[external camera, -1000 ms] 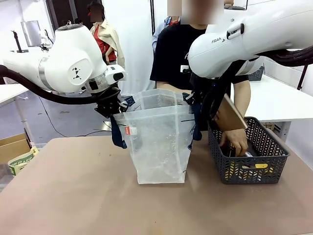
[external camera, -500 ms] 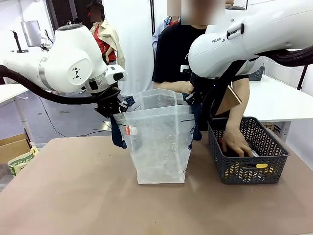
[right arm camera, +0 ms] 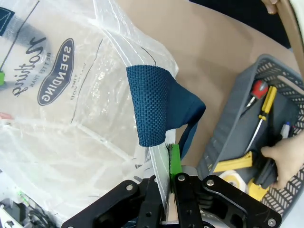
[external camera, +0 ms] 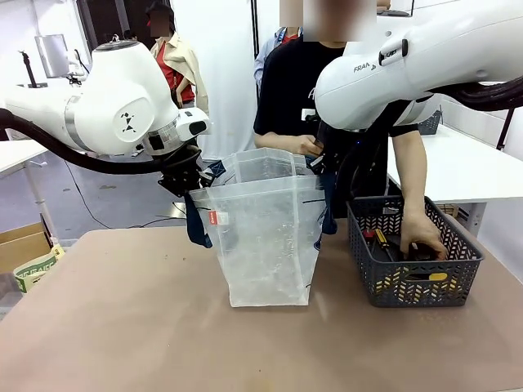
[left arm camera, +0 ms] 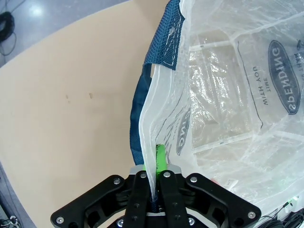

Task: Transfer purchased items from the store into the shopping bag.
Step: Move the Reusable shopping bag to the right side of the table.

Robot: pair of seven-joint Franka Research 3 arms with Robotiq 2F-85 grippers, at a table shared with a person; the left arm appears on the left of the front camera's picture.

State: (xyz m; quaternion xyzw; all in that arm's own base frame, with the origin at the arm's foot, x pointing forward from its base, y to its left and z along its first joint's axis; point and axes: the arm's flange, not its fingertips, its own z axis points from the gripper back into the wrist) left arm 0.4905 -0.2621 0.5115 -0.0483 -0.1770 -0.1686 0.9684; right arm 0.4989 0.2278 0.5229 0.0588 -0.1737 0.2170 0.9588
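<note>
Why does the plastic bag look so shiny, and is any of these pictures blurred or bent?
Front view: even room light, sharp, the shopping bag catches soft highlights on its crinkles. Left wrist view: the wide lens curves the table edge, film beside the left gripper glares white. Right wrist view: sharp, bag print sideways, basket stretched toward the corner.

- A translucent shopping bag (external camera: 265,245) stands open on the surface (external camera: 122,327), with navy handles at both sides and a red tag (external camera: 215,217) near its upper left corner.
- The left arm (external camera: 122,106) reaches that corner, its jaws closed on the rim.
- The right arm (external camera: 409,61) comes down at the bag's upper right edge, its jaws largely hidden.
- Just right of the bag sits the grey basket (external camera: 417,282); a person's hand (external camera: 422,239) reaches inside it, near a yellow piece (external camera: 426,276).
- The person's other hand (external camera: 309,145) is behind the bag's mouth.
</note>
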